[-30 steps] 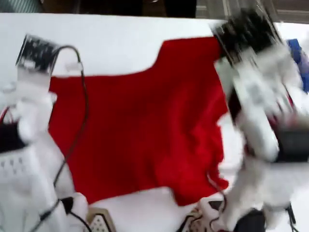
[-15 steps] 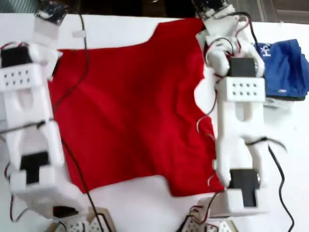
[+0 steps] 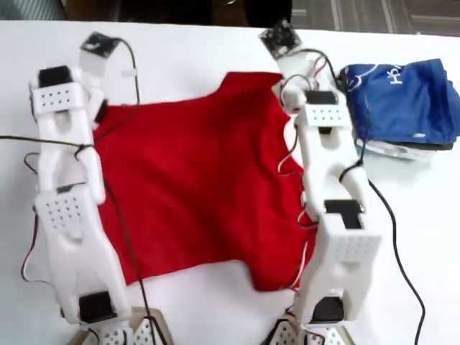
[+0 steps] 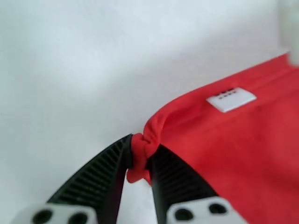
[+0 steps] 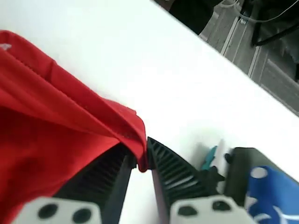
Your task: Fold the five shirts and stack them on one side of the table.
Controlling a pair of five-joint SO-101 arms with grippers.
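1. Red shirt (image 3: 201, 208) lies spread on the surface (image 3: 180, 50), between the arms.
2. Left pincer (image 4: 140, 156) is clamped on one far corner, right pincer (image 5: 141, 156) on the other.
3. Risk: both bites look shallow and may slip; an uneven pull would skew the fold.

A white surface (image 3: 194, 65) spans the scene from left to right, smooth and matte. Beyond its far edge lies a dark strip of room (image 3: 180, 8). At the far left corner sits something grey and ribbed (image 3: 29, 7), too cropped to identify. Past the far right edge there is grey panelled flooring (image 3: 381, 13). In the right wrist view, grey slatted panels (image 5: 275, 70) stand beyond the surface, and a thin pale cable (image 5: 261, 18) runs over the dark ground there.
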